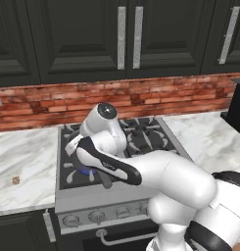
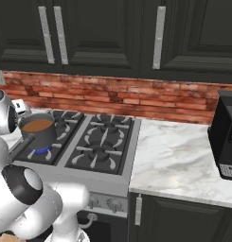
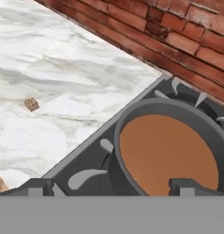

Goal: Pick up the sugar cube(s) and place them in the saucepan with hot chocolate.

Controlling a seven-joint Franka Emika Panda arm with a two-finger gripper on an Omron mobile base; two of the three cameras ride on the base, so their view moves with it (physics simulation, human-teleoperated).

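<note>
The saucepan (image 3: pixel 170 157) sits on the front left burner of the stove (image 2: pixel 101 142), holding smooth orange-brown liquid, with a blue flame showing under it in the right base view (image 2: pixel 39 130). Its dark handle runs toward the front of the stove. One brownish speckled sugar cube (image 3: pixel 31 104) lies by itself on the marble desk (image 3: pixel 63 82) to the left of the stove, well apart from the pan; in the left base view it shows as a small speck (image 1: pixel 15 181) near the front edge of the desk. The end effector (image 3: pixel 111 187) hangs over the left edge of the stove, its two dark fingertips (image 3: pixel 36 186) set wide apart with nothing between them; one tip lies over the stove's grate, the other over the pan's liquid. A red brick wall (image 1: pixel 141 95) runs behind the desk under dark cabinets (image 2: pixel 112 33). A black appliance (image 2: pixel 225 134) stands on the desk right of the stove.
</note>
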